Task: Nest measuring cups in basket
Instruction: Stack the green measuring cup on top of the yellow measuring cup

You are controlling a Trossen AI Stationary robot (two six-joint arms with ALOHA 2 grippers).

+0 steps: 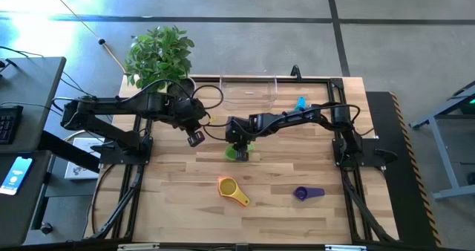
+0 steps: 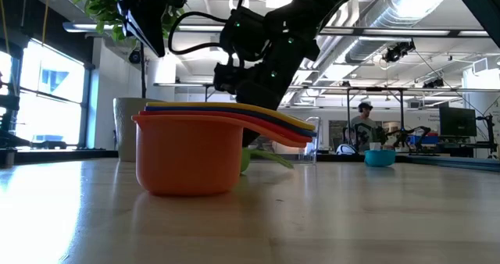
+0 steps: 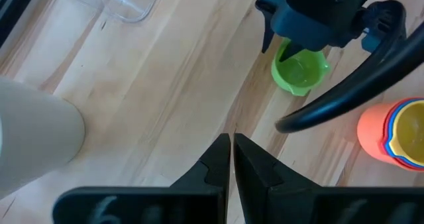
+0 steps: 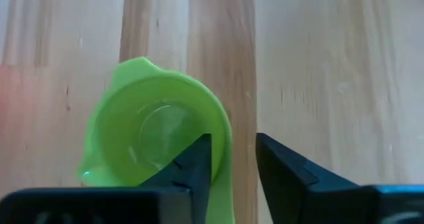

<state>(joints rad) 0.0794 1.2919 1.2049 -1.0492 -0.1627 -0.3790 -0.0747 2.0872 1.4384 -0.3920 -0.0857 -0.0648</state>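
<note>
The green measuring cup [image 4: 156,139] sits upright, mouth up, mid-tabletop [image 1: 178,206]. The right end effector [image 4: 232,159] has its fingers around the cup's rim, partly spread; a full grip cannot be told. The left end effector [image 3: 232,159] is clenched, empty, near the white pot [image 3: 33,141].

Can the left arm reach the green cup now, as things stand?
Probably not. The right claw is directly over the green cup, one finger inside it and one outside its rim, so it blocks the way. The left claw waits nearby, shut.
</note>
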